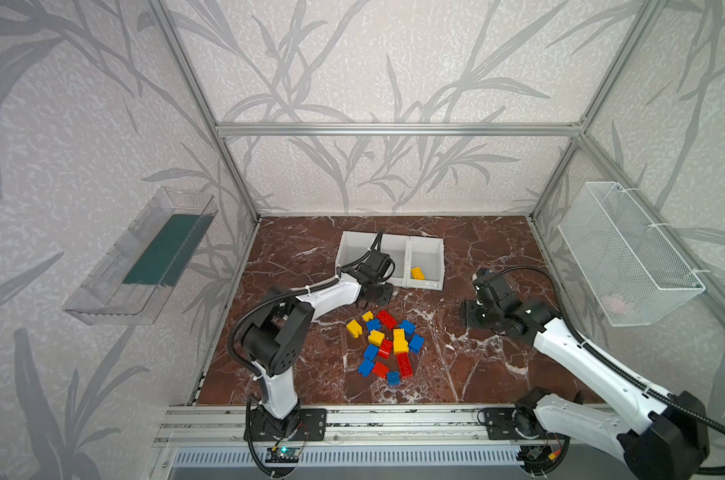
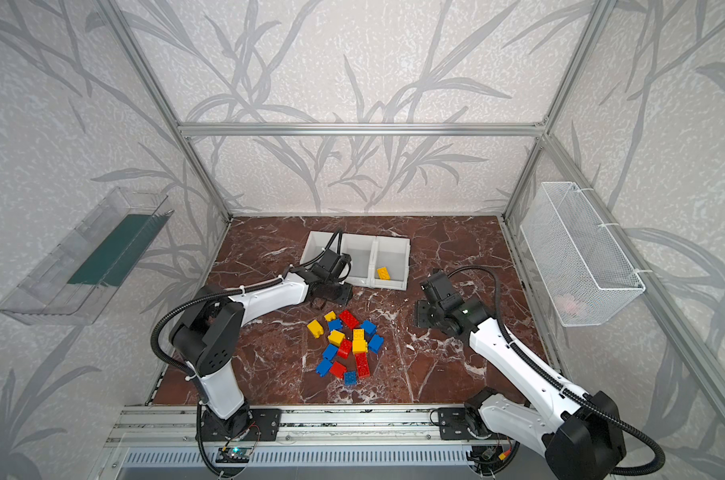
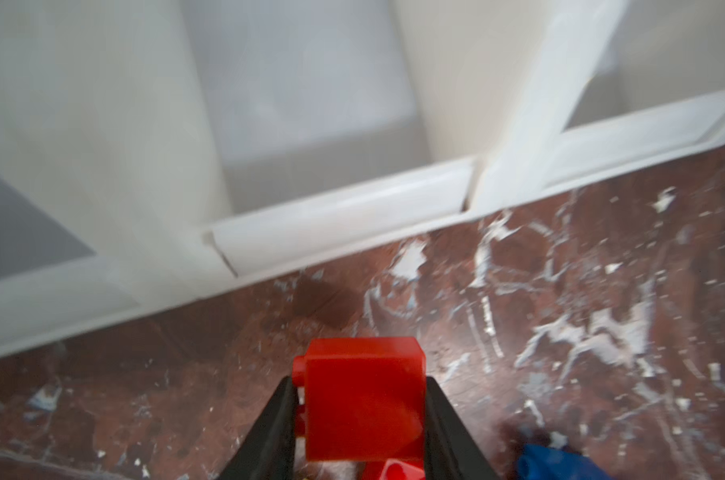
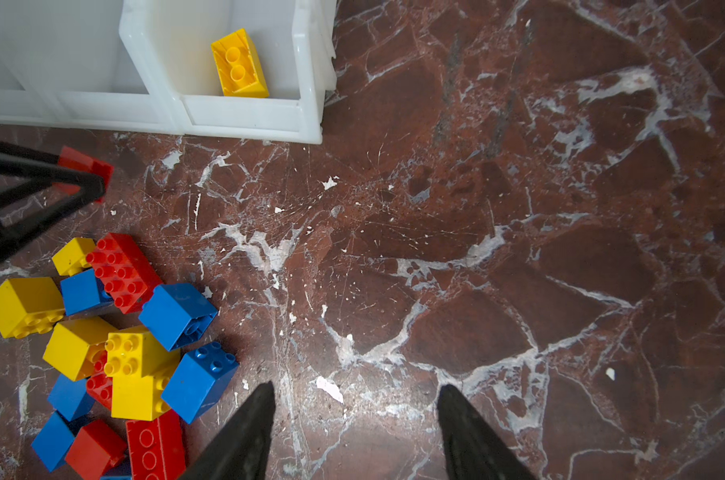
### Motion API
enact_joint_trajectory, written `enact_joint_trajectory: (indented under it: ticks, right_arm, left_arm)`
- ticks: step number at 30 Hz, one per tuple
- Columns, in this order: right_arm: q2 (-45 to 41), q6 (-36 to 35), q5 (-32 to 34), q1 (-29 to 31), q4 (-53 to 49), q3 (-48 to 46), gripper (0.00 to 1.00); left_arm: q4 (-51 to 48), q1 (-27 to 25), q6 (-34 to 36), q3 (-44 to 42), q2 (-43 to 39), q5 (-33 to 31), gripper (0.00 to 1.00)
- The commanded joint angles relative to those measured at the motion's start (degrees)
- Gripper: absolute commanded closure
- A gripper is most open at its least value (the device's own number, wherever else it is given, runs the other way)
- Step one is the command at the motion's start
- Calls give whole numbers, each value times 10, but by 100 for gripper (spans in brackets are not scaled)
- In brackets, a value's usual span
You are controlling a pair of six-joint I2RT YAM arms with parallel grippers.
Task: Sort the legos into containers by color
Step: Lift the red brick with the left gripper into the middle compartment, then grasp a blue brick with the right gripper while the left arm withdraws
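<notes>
Brick could slip

Left gripper (image 3: 359, 386) pinches a red brick (image 3: 365, 415) just in front of the containers (image 4: 244, 118). Carried too low, it may bump them and drop. One yellow brick (image 4: 239, 64) sits in the end bin (image 4: 307, 83), so red must not go there. Right gripper (image 4: 356, 388) is spread, holding nothing. The other legos (image 1: 387, 347) lie piled on the floor (image 4: 518, 249). No writing shows.

Left gripper (image 3: 358, 380), jaws clamped on a red lego (image 3: 362, 399), reaches over the worktop (image 1: 456, 374) middle; right gripper (image 4: 356, 385) hangs with jaws apart, apparently low, nearer its right edge.
</notes>
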Motion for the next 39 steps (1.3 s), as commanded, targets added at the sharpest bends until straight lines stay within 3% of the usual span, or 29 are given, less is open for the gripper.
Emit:
enact_joint_trajectory:
  ticks: [1, 8, 11, 17, 23, 31, 39]
  right_arm:
    - [-15, 3, 13, 4, -15, -7, 37]
    - [-34, 2, 17, 4, -16, -17, 37]
    - [-41, 2, 17, 4, -20, -22, 37]
    - [-50, 1, 21, 4, -20, -31, 34]
    - [-47, -4, 18, 4, -19, -29, 33]
    - [-22, -24, -23, 7, -10, -26, 33]
    - [68, -2, -10, 95, 5, 3, 32]
  left_arm:
    - [-17, 5, 15, 72, 11, -3, 57]
    - [-69, 14, 28, 220, 124, -11, 54]
    - [-106, 15, 28, 273, 158, -28, 47]
    - [-106, 14, 22, 279, 160, -35, 37]
    - [-79, 14, 7, 227, 116, -39, 35]
    - [-44, 15, -13, 93, -13, -52, 33]
    - [-10, 16, -53, -88, -171, -110, 29]
